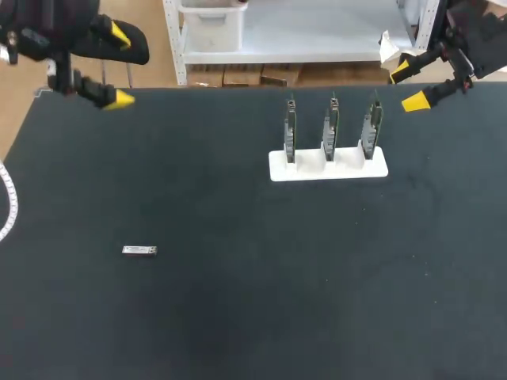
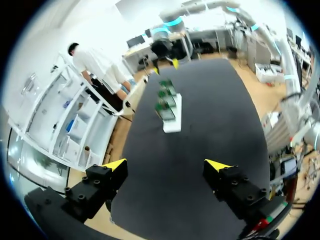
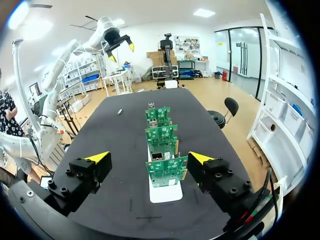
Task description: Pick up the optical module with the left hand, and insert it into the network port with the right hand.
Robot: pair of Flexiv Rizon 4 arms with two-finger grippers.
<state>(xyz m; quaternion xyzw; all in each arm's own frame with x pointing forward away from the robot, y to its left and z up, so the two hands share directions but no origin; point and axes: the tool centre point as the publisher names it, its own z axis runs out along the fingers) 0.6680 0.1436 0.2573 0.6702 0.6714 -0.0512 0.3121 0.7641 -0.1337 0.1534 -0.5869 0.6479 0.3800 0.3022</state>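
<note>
Lying flat, optical module (image 1: 139,250) sat well apart from left pincer (image 1: 120,66) and right pincer (image 1: 408,85), both spread, empty; a skewed pinch might skid it.

White curved strip (image 1: 8,202) at the left edge of the head view.

Left arm (image 1: 43,36): comes in at the far left corner of the head view, wrist raised. Left gripper (image 1: 120,66): both yellow-tipped fingers spread wide apart, gripping nothing. Right arm (image 1: 479,36): comes in at the far right corner, wrist likewise raised; right gripper (image 1: 407,85) with fingers spread wide apart, gripping nothing.
</note>
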